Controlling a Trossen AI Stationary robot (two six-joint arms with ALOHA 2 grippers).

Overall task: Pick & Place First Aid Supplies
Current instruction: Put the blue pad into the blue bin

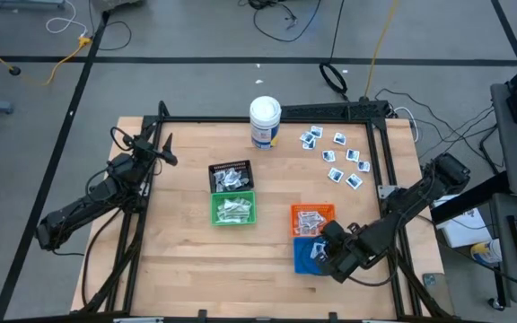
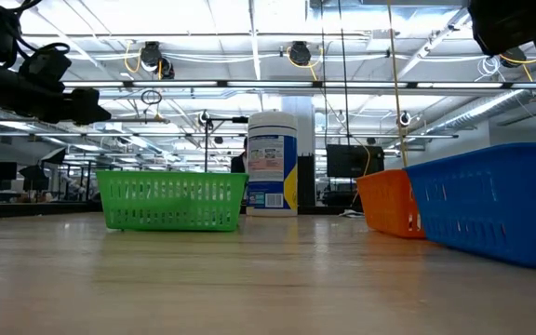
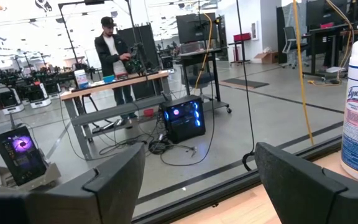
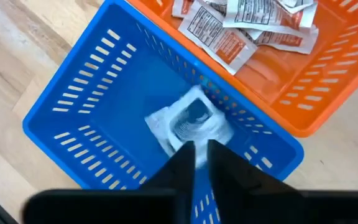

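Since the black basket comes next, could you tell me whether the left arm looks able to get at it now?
Probably yes: the left gripper hangs open beside the black basket, nothing lying between them.

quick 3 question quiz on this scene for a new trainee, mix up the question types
1. True or false: the right gripper hangs over the green basket.
2. Which basket holds packets with orange print? A) black basket B) orange basket C) blue basket
3. Fill in: the loose white packets on the table lie beside the white ____.

Key
1. False: it is over the blue basket, with a white packet with blue print just past its fingers.
2. B
3. canister

The left gripper waits open at the table's left edge.
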